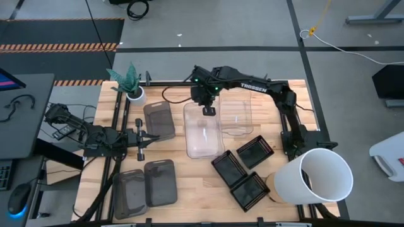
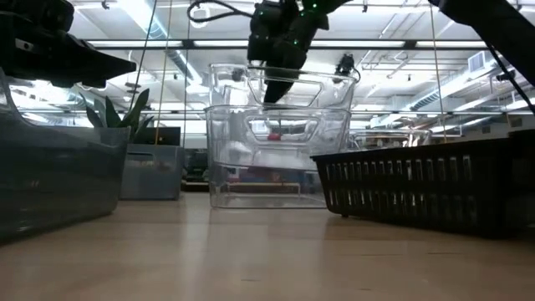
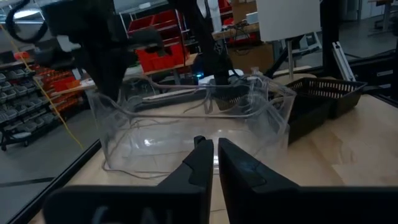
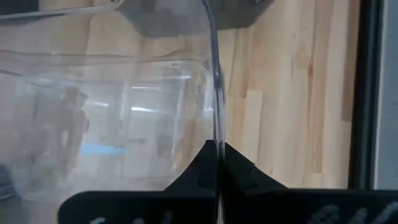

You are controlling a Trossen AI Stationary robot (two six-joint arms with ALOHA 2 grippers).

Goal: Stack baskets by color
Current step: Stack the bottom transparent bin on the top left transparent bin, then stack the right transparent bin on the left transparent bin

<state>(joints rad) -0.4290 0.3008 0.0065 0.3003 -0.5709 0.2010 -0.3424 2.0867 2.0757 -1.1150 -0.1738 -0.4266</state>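
**Right claw pinches the clear bin's wall**

The right claw (image 4: 217, 163) is clamped tight on the thin end wall of a clear bin (image 1: 204, 131), one finger inside, one outside, at the far end of that bin, out over the middle of the table (image 1: 189, 189). Just beside the claw, on the right arm's own side, a second clear bin (image 1: 236, 115) lies alongside the gripped one. On the claw's other side a smoky grey bin (image 1: 159, 119) sits close by, with a potted plant (image 1: 132, 85) beyond it. Nearer the table's front edge, three black mesh bins (image 1: 243, 171) cluster together, next to a big white lamp shade upright on its stand. Two more grey bins (image 1: 146, 186) rest at the front left. The left claw (image 3: 214, 163) waits raised at the left side, fingers nearly together and holding nothing, pointed at the clear bins.
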